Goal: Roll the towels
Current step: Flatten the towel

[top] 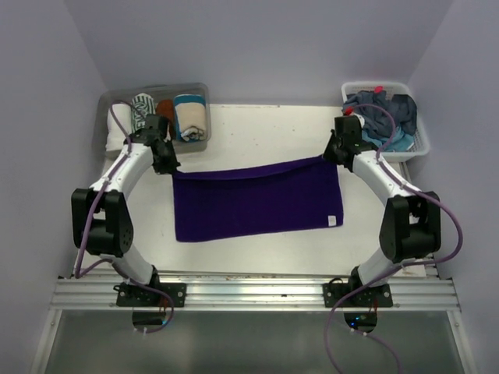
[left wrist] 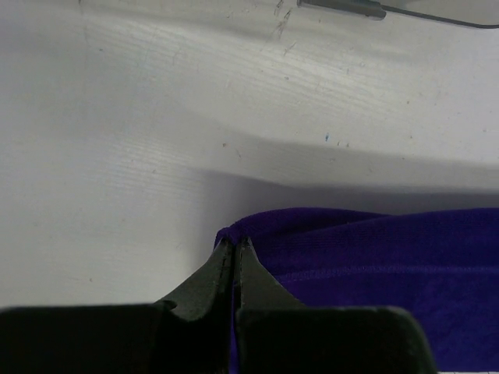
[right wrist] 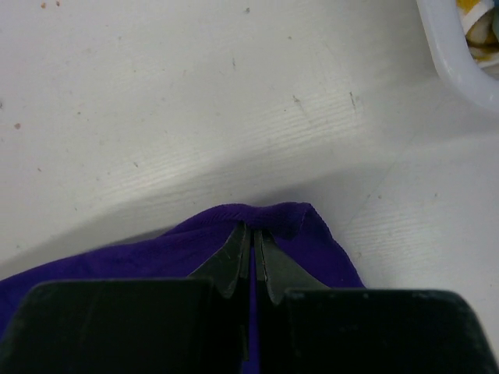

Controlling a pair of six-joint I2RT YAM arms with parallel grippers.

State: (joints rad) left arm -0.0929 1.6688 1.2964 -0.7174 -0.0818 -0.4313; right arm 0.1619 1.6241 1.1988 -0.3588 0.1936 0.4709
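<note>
A deep purple towel (top: 253, 201) lies spread across the middle of the white table, a small white tag at its right edge. My left gripper (top: 170, 167) is shut on the towel's far left corner (left wrist: 234, 234). My right gripper (top: 331, 153) is shut on the far right corner (right wrist: 257, 218). Both corners are pinched between the black fingertips and raised a little off the table. Rolled towels (top: 191, 117) sit in the clear tub. Loose towels (top: 382, 117) are heaped in the white basket.
The clear plastic tub (top: 204, 93) stands at the far left behind my left arm. The white lattice basket (top: 419, 144) stands at the far right beside my right arm; its rim shows in the right wrist view (right wrist: 452, 54). The table's near edge meets a metal rail (top: 257, 292).
</note>
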